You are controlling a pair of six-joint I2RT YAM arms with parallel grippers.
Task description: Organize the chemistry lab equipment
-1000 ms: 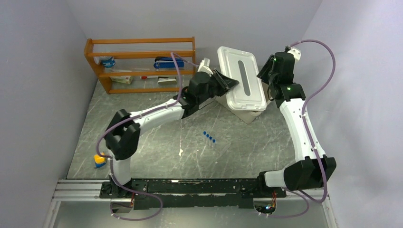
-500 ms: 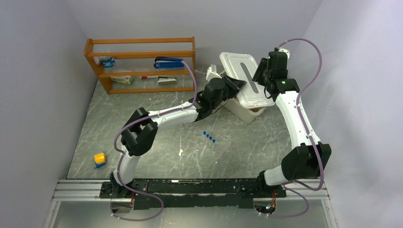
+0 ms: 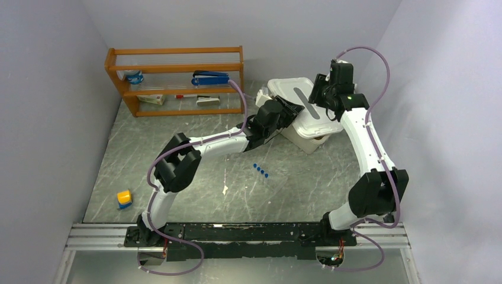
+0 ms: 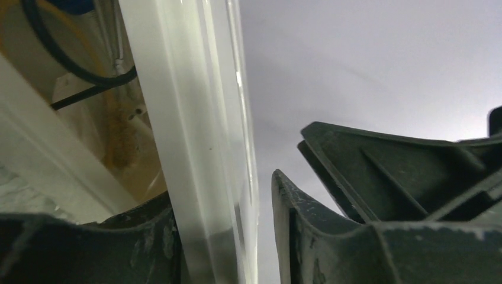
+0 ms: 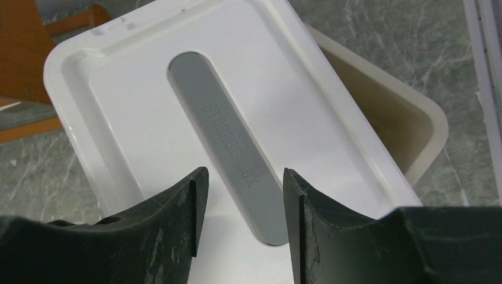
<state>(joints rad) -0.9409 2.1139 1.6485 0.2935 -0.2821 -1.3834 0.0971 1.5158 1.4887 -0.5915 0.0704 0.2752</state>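
A white storage box (image 3: pixel 308 142) stands at the back right with its white lid (image 3: pixel 302 103) lying slanted over it. My left gripper (image 3: pixel 290 111) is at the lid's left edge. In the left wrist view the lid's rim (image 4: pixel 201 148) stands between the jaws of my left gripper (image 4: pixel 224 192), against one finger with a gap to the other. A black wire ring (image 4: pixel 77 71) shows inside the box. My right gripper (image 5: pixel 244 177) hovers open over the lid's grey strip (image 5: pixel 231 148). Blue-capped tubes (image 3: pixel 260 171) lie mid-table.
An orange shelf (image 3: pixel 177 83) with a blue stapler stands at the back left. A small yellow-and-blue block (image 3: pixel 124 198) sits near the front left edge. A small white scrap (image 3: pixel 225 189) lies near the tubes. Grey walls close in on both sides.
The lid has come down from steeply tilted to lying over the box. My left arm followed it to the right and its jaws have parted. My right gripper moved left over the lid.
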